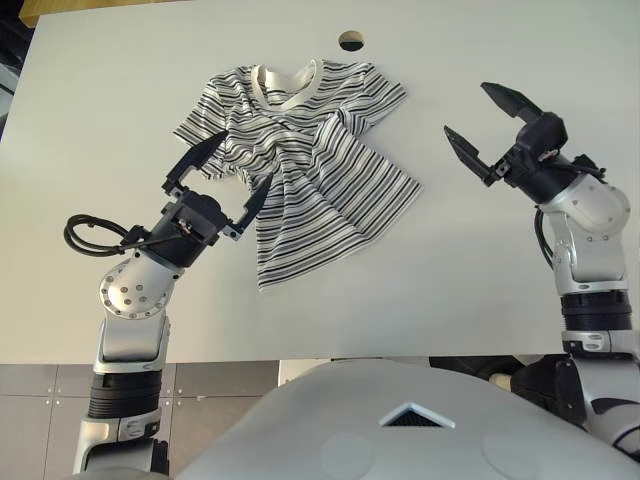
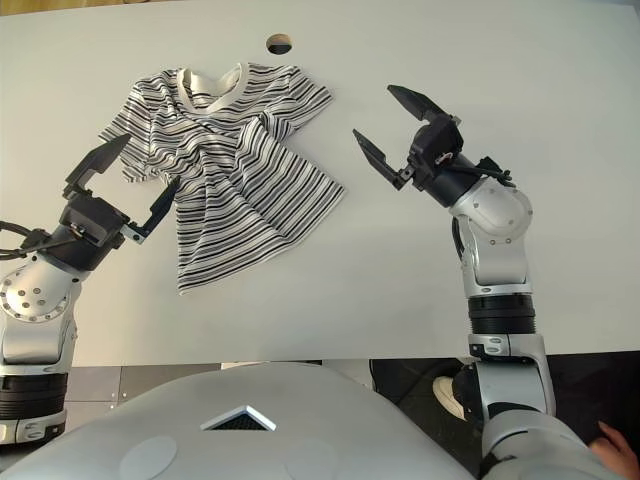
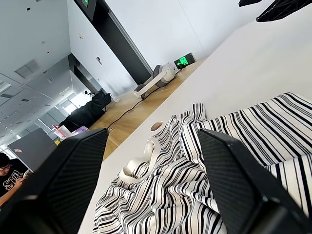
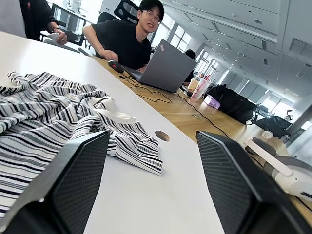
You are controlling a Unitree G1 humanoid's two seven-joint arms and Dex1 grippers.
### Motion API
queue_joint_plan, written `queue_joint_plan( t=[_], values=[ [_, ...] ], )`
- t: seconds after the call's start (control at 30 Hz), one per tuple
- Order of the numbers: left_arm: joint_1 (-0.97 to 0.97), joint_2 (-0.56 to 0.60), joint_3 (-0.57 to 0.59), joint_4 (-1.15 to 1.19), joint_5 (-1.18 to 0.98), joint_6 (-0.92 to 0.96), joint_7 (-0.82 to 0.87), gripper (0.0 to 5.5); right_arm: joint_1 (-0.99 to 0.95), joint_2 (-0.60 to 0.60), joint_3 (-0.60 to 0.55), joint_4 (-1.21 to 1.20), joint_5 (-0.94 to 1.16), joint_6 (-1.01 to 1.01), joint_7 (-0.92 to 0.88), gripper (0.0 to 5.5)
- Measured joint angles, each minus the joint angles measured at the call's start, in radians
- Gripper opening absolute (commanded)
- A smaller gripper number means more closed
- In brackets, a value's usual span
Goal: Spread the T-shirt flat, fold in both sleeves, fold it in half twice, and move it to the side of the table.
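T-shirt (image 1: 300, 160): striped, crumpled and twisted, collar toward the tabletop's (image 1: 120, 80) far edge, just beside the cable hole (image 1: 351, 41).
Left claw (image 1: 245, 157): spread, at the shirt's left sleeve; whether it touches cannot be told.
Right claw (image 1: 466, 108): spread, above bare tabletop, apart from the shirt.
Right wrist view: grey laptop (image 4: 168, 66) beyond the far edge.

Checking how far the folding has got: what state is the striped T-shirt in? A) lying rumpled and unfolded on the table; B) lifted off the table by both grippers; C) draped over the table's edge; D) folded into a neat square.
A: the T-shirt lies twisted and wrinkled on the table, and the left gripper and right gripper are both open.
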Motion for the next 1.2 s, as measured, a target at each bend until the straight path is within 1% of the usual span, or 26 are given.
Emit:
queue_joint_plan(
  t=[1.2],
  values=[
    [-0.002,0.019,-0.001,0.001,0.065,-0.007,-0.021,3.43,-0.022,-0.006,0.015,0.036,-0.081,-0.099,0.024,3.29]
  ],
)
